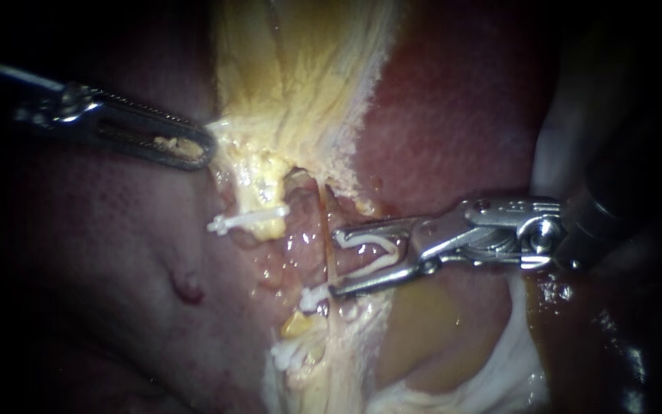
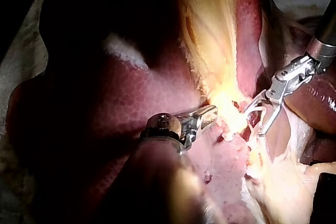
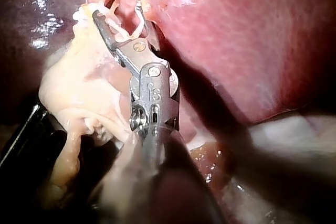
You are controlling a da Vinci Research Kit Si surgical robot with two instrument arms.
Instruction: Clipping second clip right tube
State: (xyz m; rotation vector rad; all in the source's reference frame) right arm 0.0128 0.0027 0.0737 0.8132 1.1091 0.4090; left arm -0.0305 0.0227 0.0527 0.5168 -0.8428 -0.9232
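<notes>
Right instrument (image 1: 335, 264) jaws wide w/ clip (image 1: 367, 240) loaded, tips at right tube (image 1: 323, 218); we push across, squeeze. Left instrument (image 1: 204, 149) grips tissue (image 1: 181, 146).

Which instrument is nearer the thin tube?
Right. The right instrument, holding a clip, has its tip at the tube; the left instrument grips yellow tissue well off to the tube's upper left.

Only legible text here: a small stamped "IS" mark on the wrist housing of the right instrument (image 3: 119, 14), seen from its own arm camera. Left instrument (image 1: 207, 149), clip (image 1: 377, 249), tissue (image 1: 293, 77): no lettering or labels visible.
</notes>
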